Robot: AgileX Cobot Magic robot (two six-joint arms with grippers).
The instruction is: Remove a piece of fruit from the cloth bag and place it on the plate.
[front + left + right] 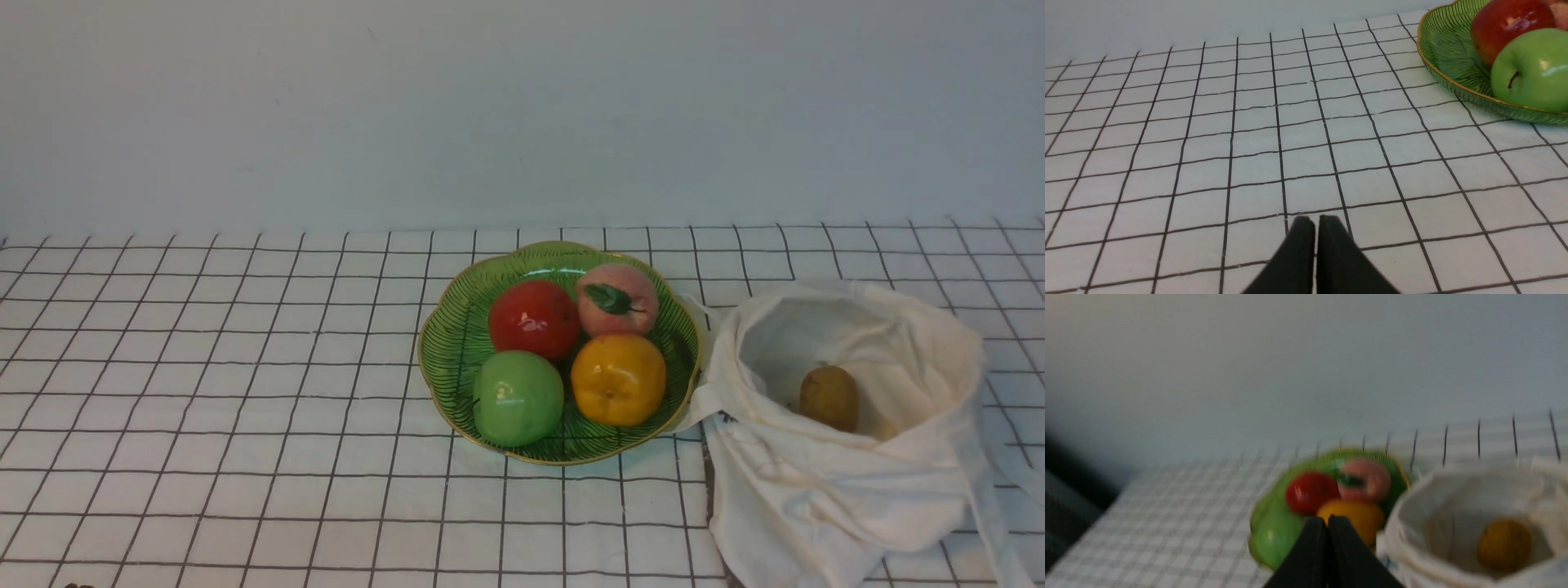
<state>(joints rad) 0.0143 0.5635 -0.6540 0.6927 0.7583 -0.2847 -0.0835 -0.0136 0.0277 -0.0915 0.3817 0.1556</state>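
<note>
while the kiwi (829, 398) sits in the cloth bag (816, 490), four fruits (618, 380) crowd the plate (457, 343). left gripper (1316, 221), right gripper (1327, 519): pinched together, empty.

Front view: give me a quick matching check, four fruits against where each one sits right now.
Things:
1. kiwi
2. peach
3. green apple
4. orange fruit

Places:
A. on the plate, near left
B. inside the bag
C. on the plate, far right
D. on the plate, near right

Pairs: 1-B, 2-C, 3-A, 4-D
</note>
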